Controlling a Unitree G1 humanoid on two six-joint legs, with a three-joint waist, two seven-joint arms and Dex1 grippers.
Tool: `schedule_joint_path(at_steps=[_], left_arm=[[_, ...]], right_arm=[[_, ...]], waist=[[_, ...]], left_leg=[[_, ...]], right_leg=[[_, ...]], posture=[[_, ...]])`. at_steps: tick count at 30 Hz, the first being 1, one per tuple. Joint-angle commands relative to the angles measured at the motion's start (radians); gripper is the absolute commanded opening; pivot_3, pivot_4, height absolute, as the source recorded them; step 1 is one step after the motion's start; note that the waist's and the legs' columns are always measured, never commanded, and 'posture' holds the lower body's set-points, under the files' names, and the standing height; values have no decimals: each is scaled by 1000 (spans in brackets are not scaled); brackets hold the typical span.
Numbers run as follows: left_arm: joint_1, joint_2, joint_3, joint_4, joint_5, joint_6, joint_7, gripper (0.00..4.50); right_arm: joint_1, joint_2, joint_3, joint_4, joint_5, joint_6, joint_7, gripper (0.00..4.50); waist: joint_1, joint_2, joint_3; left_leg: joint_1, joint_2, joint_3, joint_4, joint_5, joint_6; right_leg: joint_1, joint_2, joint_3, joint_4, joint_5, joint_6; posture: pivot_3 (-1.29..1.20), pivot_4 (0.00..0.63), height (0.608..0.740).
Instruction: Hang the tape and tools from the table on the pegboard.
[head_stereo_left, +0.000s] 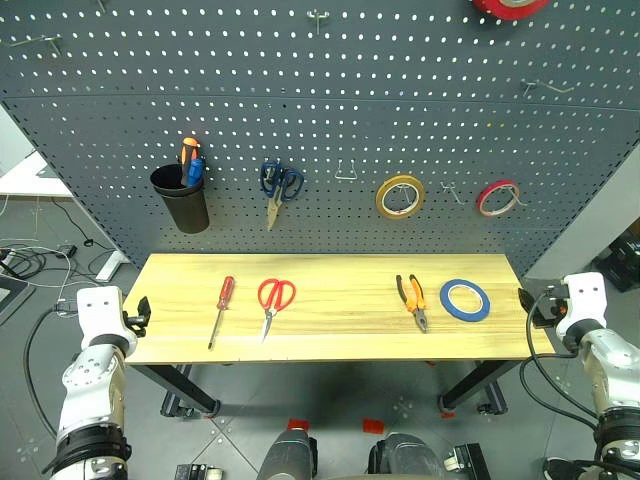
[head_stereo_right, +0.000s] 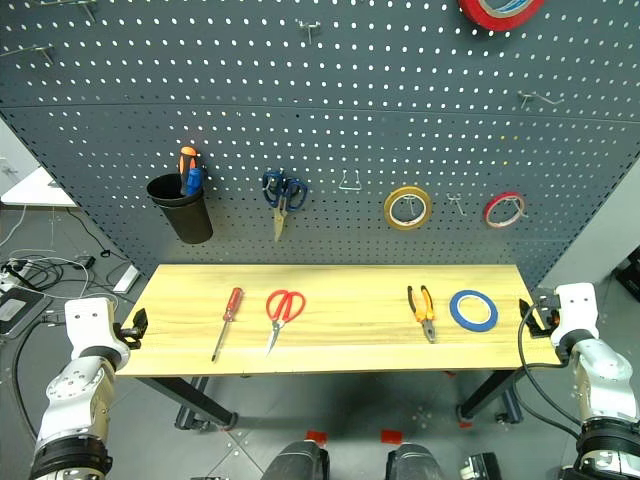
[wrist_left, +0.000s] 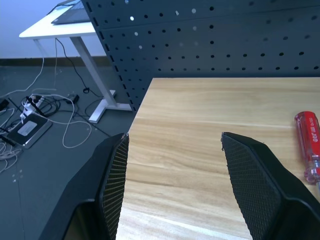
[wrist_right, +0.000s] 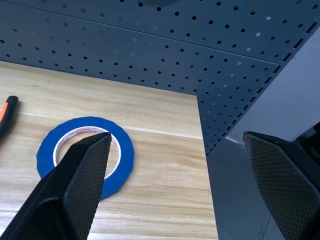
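Observation:
On the light wood table (head_stereo_left: 340, 340) lie, from left to right, a slim red-handled screwdriver (head_stereo_left: 222, 308), red-handled scissors (head_stereo_left: 274, 300), orange-and-black pliers (head_stereo_left: 414, 298) and a blue tape roll (head_stereo_left: 465, 299). Behind the table rises the dark grey pegboard (head_stereo_left: 330, 100). My left gripper (head_stereo_left: 140, 313) hovers open off the table's left end, with the screwdriver (wrist_left: 310, 140) well to its side. At the right end my right gripper (head_stereo_left: 530, 303) stands wide open, empty, just beside the blue tape (wrist_right: 45, 150). Neither gripper touches anything.
On the pegboard hang a black cup (head_stereo_left: 182, 205) holding screwdrivers, blue-handled scissors (head_stereo_left: 278, 185), a yellow roll (head_stereo_left: 400, 195), a thin red roll (head_stereo_left: 498, 197) and another red roll (head_stereo_left: 510, 6) at the top. An empty hook (head_stereo_left: 346, 172) sits between scissors and yellow roll. Cables (wrist_left: 35, 105) lie on the floor left.

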Motion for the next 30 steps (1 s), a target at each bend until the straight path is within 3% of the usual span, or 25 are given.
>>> schedule_joint_path(at_steps=[1, 10, 17, 23, 24, 25, 26, 30], left_arm=[[-11, 18, 9, -21, 14, -36, 15, 3106], [13, 20, 15, -31, 19, -32, 24, 3106], [87, -12, -51, -216, 5, 12, -83, 3106], [106, -29, -205, -424, 50, 79, -170, 3106], [107, -28, -233, -472, 45, 97, -197, 3106], [102, -29, -271, -511, 33, 125, -239, 3106], [91, -29, -312, -555, 8, 158, -296, 3106], [18, -16, -447, -642, 10, 232, -430, 3106]], right_arm=[[-16, -18, -25, -17, 8, -30, -3, 4500], [2, -14, 6, -55, 5, -17, 35, 4500], [106, -24, 87, -267, -21, 63, 120, 4500], [181, -48, 168, -540, -19, 273, 174, 4500], [187, -59, 184, -593, -25, 326, 176, 4500], [180, -63, 198, -618, -27, 359, 182, 4500], [163, -70, 213, -636, -35, 398, 183, 4500], [62, -96, 266, -586, -58, 475, 207, 4500]], waist=[[0, 0, 0], [0, 0, 0], [-1, 4, 11], [0, 10, 57], [-1, 10, 68], [-3, 9, 83], [-6, 9, 98], [-25, 8, 159]], left_leg=[[0, 0, 0, 0, 0, 0], [0, 0, 0, 0, 0, 0], [0, 1, 2, 0, -1, 1], [0, 7, 10, 2, -1, 1], [0, 8, 11, 2, -1, 1], [-2, 9, 11, 1, -1, 1], [0, 10, 12, 2, -2, 1], [-2, 11, 14, 1, -2, 1]], right_leg=[[0, 0, 0, 0, 0, 0], [0, 0, 0, 0, 0, 0], [0, 0, 1, 0, -1, -1], [-1, -1, 1, 0, -4, -6], [-1, -1, 1, 0, -4, -6], [-2, -1, 0, -1, -4, -6], [-1, -1, 0, 0, -4, -7], [-3, -1, -1, -2, -4, -7]], posture=[[60, 52, 740], [66, 60, 740], [40, 133, 740], [11, 201, 740], [-13, 253, 740], [-13, 253, 740], [-26, 295, 740], [-35, 351, 740]])
